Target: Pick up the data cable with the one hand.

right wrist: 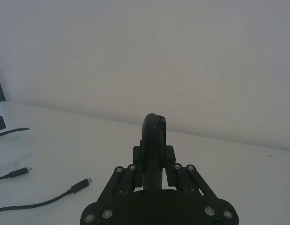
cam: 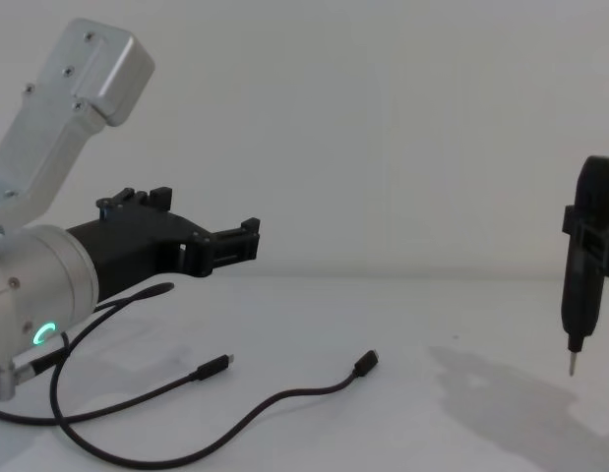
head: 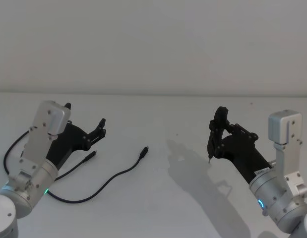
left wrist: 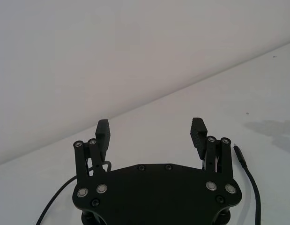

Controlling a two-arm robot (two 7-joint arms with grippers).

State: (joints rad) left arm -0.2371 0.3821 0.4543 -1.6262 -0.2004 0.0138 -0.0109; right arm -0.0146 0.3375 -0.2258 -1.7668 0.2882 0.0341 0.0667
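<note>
The black flat two-jaw left gripper [head: 85,115], on its silver wrist with the green ring light, hovers over the white table [head: 158,213] with its jaws spread wide, nothing between them and nothing touched. The thin black data cable [head: 113,178] lies loose on the table at about 4 o'clock from it in the head view. One metal-tipped plug points towards 1 o'clock and the other lies just beside the gripper's body. The left wrist view shows the ribbed pads [left wrist: 198,130] far apart and a plug close by one finger. The chest view shows the gripper raised above the cable. Over at 3 o'clock, well apart, the black right gripper [head: 220,136] is clamped on an upright black metal-tipped stick tool [head: 211,148], tip down.
</note>
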